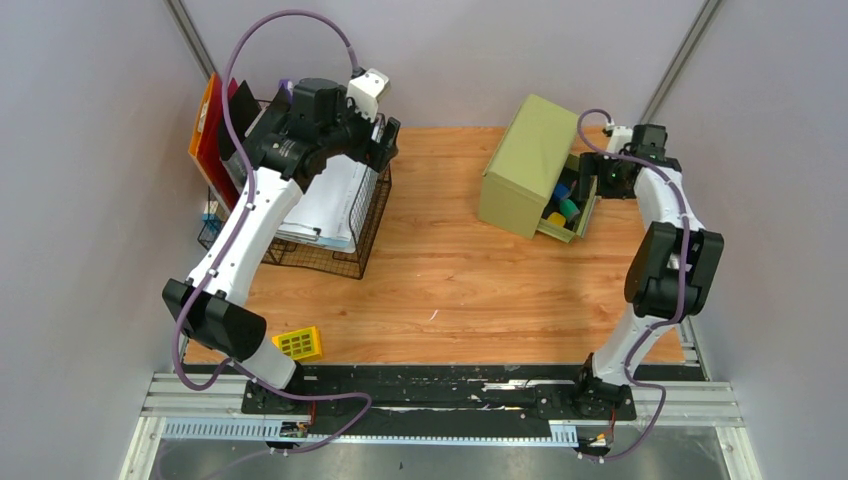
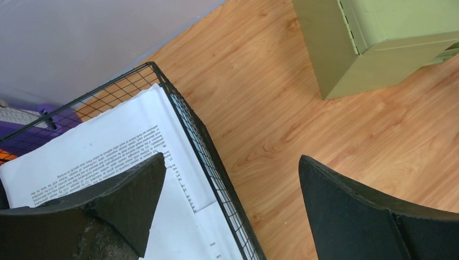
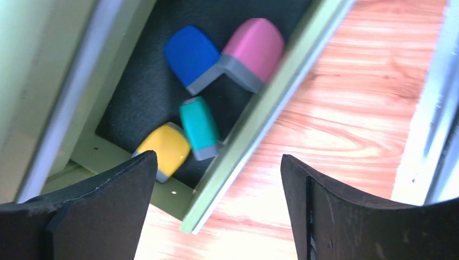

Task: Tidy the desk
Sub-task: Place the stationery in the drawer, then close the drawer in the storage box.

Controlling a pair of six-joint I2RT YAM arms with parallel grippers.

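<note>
The desk (image 1: 450,280) is a light orange-brown wood-grain top. My left gripper (image 2: 230,168) is open and empty above the right rim of a black wire basket (image 2: 208,157) holding white printed papers (image 2: 108,151). My right gripper (image 3: 216,162) is open and empty above the front edge of the open drawer (image 3: 260,114) of the green cabinet (image 1: 525,165). The drawer holds blue (image 3: 189,54), pink (image 3: 254,46), teal (image 3: 199,124) and yellow (image 3: 165,146) items.
A yellow gridded item (image 1: 298,343) lies near the front left edge. Orange and red folders (image 1: 210,125) stand behind the basket (image 1: 355,240) at the left. A black and metal rail (image 1: 450,385) runs along the near edge. Grey walls enclose the desk.
</note>
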